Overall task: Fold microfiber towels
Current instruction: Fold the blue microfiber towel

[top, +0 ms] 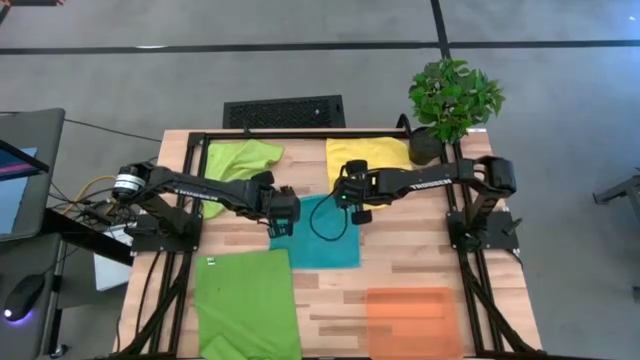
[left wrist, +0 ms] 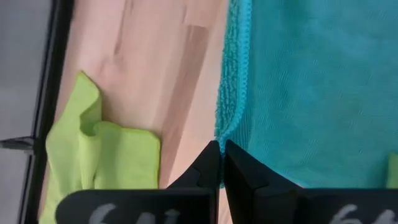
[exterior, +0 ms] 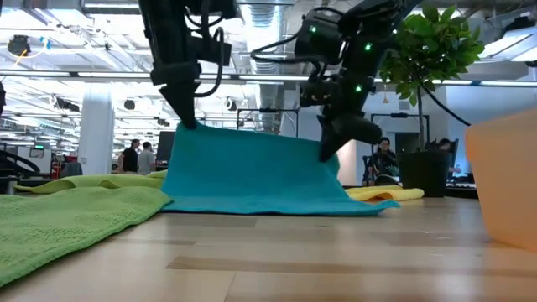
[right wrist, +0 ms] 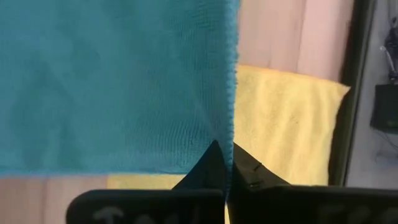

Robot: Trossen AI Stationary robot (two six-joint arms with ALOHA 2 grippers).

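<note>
1. Both grippers are clenched on the teal towel point(top: 325, 240): the left gripper point(left wrist: 220, 163) pinches its hemmed edge at one far corner, the right gripper point(right wrist: 222, 163) pinches the edge at the other far corner
2. Seen in the low view, the teal towel's far edge is lifted off the wood and stretched between the two grips, sagging a little in the middle, while its near edge lies flat on the table point(top: 420, 262)
3. Seen from above, the teal towel sits at the table's middle, with the left gripper at its far-left corner and the right gripper at its far-right corner
4. Behind it lies the yellow towel point(top: 372, 160), spread fairly flat; in the right wrist view its surface shows directly past the teal edge, so the two are close or overlapping there
5. One lime green towel point(top: 238, 165) lies rumpled at the far left, separated from the teal hem by a strip of bare wood in the left wrist view
6. Another lime green towel point(top: 246, 300) lies flat at the near left, its corner just beside the teal towel's near-left corner
7. An orange bin stands at the near right, well apart from the teal towel, with bare wood between them
8. A potted plant point(top: 452, 100) stands at the far right corner
</note>
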